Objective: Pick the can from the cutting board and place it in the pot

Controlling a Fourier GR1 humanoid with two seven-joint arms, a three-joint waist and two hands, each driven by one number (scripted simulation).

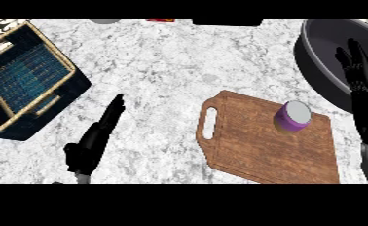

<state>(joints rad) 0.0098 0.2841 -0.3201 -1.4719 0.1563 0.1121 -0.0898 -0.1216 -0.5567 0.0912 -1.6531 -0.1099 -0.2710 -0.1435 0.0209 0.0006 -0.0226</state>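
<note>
A purple can (293, 116) with a pale lid stands upright on the brown wooden cutting board (266, 147), near the board's far right corner. The dark grey pot (320, 66) sits at the right edge, just beyond the board. My right hand (354, 66) is raised at the right edge with straight fingers, over the pot's rim and to the right of the can, apart from it. My left hand (97, 140) lies at the lower left with fingers stretched out, far from the board and holding nothing.
A dark blue basket (32, 81) with a tan rim stands at the left. Along the far edge are a grey round thing (106, 21), a red item (161, 20) and a black object (229, 22). The counter (165, 69) is white marble.
</note>
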